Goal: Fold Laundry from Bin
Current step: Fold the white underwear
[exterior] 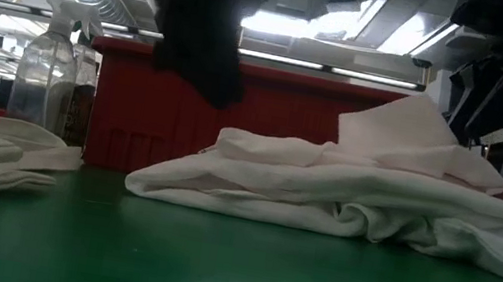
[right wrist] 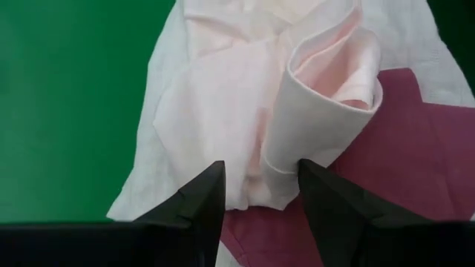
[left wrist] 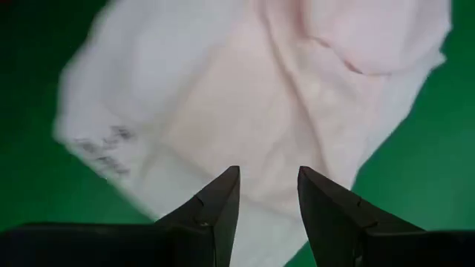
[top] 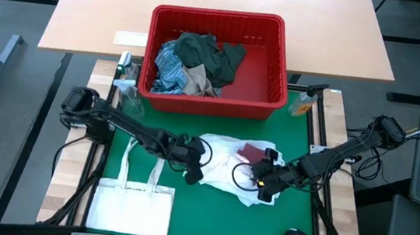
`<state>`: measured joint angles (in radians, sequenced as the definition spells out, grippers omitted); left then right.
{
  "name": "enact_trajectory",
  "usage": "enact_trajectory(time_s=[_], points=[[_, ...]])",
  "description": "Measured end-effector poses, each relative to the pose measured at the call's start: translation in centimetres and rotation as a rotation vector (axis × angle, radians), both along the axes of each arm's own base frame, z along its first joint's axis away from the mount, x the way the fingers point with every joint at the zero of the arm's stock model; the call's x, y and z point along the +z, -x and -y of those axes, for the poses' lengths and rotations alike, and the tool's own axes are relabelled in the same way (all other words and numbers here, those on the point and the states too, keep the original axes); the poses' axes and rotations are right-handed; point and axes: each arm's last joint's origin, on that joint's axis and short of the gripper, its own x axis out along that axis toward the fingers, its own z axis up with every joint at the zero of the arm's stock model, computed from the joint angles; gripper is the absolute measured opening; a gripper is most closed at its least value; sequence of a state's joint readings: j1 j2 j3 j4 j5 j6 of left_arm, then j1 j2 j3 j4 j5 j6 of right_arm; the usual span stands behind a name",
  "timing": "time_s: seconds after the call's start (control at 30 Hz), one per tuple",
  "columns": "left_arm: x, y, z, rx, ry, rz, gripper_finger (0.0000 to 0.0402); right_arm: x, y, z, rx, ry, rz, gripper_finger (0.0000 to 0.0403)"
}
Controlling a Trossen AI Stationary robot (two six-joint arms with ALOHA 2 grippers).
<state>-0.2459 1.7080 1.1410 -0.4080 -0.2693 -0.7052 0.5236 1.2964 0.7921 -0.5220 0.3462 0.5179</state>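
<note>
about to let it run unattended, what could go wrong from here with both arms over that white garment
1. Both grippers, left and right, hang open over the same crumpled white garment; pulling at once could bunch it instead of flattening it.
2. A maroon piece lies against the white cloth, so the right gripper might pinch both layers.
3. The white tote bag lies near the left arm and could get dragged.

The left arm is reaching in from the left side, stretching low toward the middle, and the left gripper (top: 192,162) is pointing rightward with its two dark fingers (left wrist: 220,204) standing apart with a gap showing between them. The right arm is coming in from the right side, bending down toward the middle, and the right gripper (top: 264,179) is facing leftward, its fingers (right wrist: 202,199) likewise spreading apart, gripping nothing
</note>
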Motion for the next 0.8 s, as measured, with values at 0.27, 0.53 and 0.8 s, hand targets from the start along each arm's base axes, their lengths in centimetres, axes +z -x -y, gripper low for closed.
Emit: enact_trajectory(time_s=[0.27,0.53,0.8], points=[[-1.7,-0.3,0.1,0.126,0.048,0.007,0.0132,0.0,0.0,0.0,0.003,0.001,-0.004,0.017],[-2.3,-0.6,-1.2,0.272,0.082,0.0,0.0132,-0.1,0.3,0.0,0.031,-0.03,-0.043,0.017],[-2.3,-0.7,-2.1,0.351,0.119,0.012,0.0132,1.4,0.3,0.0,0.032,-0.013,-0.076,0.017]])
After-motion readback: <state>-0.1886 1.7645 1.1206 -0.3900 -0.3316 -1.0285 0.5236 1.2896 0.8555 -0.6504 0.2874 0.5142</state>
